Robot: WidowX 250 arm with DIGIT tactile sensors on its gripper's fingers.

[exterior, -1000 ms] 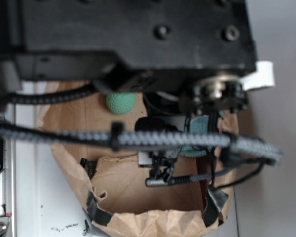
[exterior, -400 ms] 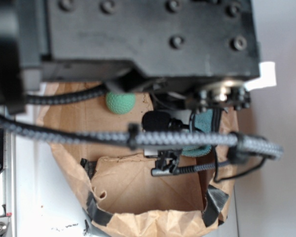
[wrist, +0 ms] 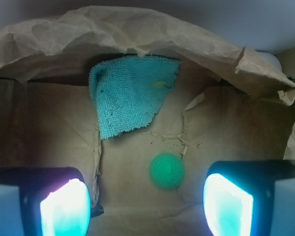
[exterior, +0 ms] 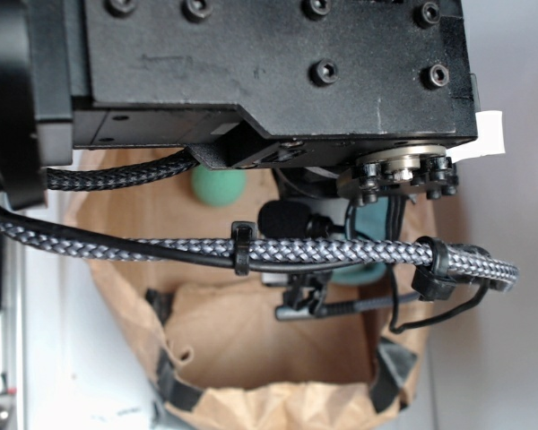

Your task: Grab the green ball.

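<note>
The green ball, small and dimpled, rests on the brown paper floor of the bin. In the wrist view it lies just ahead of my gripper, nearer the right finger than the left. Both fingers glow bright at the bottom corners, spread wide apart with nothing between them. From the exterior view the green ball peeks out under the black arm body, half hidden by it. The gripper itself is mostly hidden there behind cables.
A teal terry cloth with a small yellow spot lies beyond the ball against the back paper wall. Crumpled paper walls ring the bin. A braided cable crosses the exterior view.
The arm body has shifted in the exterior view and still covers part of the ball. The cable and wrist parts have drifted slightly right.
</note>
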